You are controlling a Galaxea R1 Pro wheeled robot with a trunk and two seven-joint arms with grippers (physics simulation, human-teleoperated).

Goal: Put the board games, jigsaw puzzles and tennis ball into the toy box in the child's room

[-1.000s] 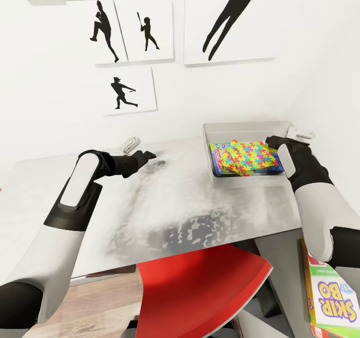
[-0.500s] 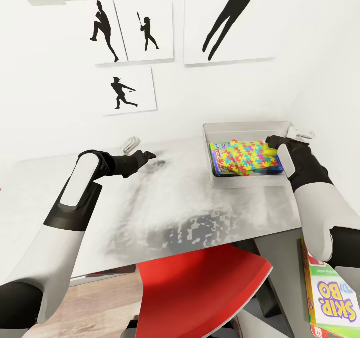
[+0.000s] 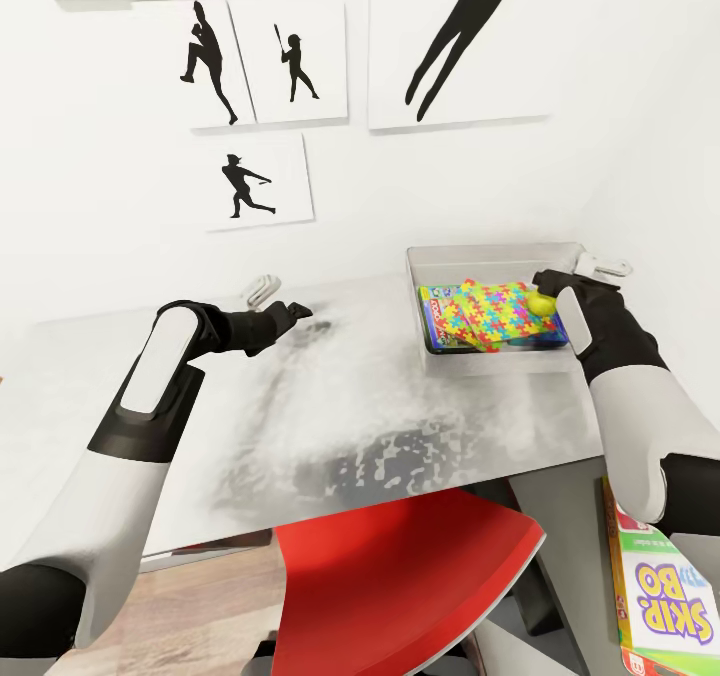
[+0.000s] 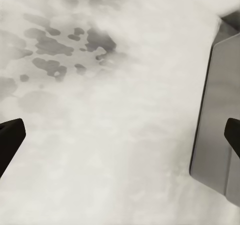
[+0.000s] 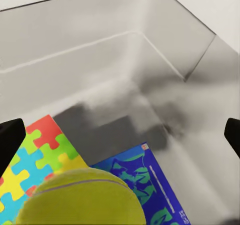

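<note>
The light-grey toy box [image 3: 490, 254] stands at the back right of the table [image 3: 330, 426]. Inside it the jigsaw puzzles [image 3: 485, 314] lie on a blue board game [image 3: 437, 331]. The tennis ball [image 3: 541, 303] is just under my right gripper [image 3: 545, 284], over the puzzles' right edge. In the right wrist view this gripper [image 5: 120, 135] is open, the tennis ball [image 5: 80, 197] free below it, above a puzzle [image 5: 35, 155] and the blue box [image 5: 145, 185]. The Skip-Bo board game [image 3: 665, 596] lies low at the right, below table level. My left gripper [image 3: 298, 309] hovers open over the table [image 4: 100, 135].
A red chair [image 3: 400, 576] is tucked under the table's front edge. A small white-grey part of my left wrist shows near my left gripper, and a white part of my right wrist shows at the right of the toy box. A grey slab [image 4: 220, 120] shows beside the left fingers.
The tennis ball has come out of my right gripper and dropped lower towards the puzzles in the toy box. The left arm has not moved.
</note>
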